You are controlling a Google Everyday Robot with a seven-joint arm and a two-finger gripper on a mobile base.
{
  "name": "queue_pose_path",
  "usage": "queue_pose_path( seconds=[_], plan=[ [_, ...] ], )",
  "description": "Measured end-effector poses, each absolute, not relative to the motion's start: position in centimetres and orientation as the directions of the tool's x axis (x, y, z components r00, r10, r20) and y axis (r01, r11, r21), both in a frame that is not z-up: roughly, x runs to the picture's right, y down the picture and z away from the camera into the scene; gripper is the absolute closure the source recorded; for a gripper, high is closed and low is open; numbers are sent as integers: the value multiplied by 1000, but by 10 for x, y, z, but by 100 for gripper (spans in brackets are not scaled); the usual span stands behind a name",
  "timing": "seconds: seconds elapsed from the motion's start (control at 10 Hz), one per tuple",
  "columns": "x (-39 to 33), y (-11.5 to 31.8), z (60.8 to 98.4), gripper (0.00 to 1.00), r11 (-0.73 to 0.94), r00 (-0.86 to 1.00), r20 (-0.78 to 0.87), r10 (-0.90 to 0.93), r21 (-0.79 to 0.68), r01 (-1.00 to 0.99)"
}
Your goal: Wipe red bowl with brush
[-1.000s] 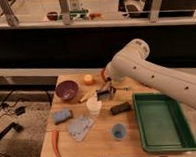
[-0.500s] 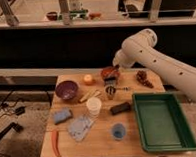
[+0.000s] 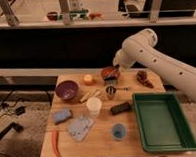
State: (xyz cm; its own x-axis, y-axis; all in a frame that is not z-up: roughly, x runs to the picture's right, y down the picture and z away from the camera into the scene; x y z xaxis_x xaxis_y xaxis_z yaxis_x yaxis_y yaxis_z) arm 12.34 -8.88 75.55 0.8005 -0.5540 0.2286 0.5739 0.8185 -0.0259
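Note:
The red bowl sits at the back middle of the wooden table. My gripper hangs from the white arm and is right over the bowl's front rim. It most likely holds something thin. A short thing with a pale blocky head and a slim dark handle pointing right, which looks like the brush, lies on the table just in front of the bowl and below the gripper.
A purple bowl stands at the left, with an orange ball and a pale stick nearby. A white cup, black block, blue cup, blue sponge and grey cloth lie in front. A green tray fills the right.
My gripper has moved from over the brush-like thing back to the red bowl's front rim. The arm's elbow has swung right. The objects on the table have not moved.

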Motion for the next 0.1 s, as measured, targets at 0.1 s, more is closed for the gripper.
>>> queue_pose_path(
  seconds=[0.1],
  plan=[
    [120,-94,760,97,818,804,193,-562,-17,576]
  ],
)
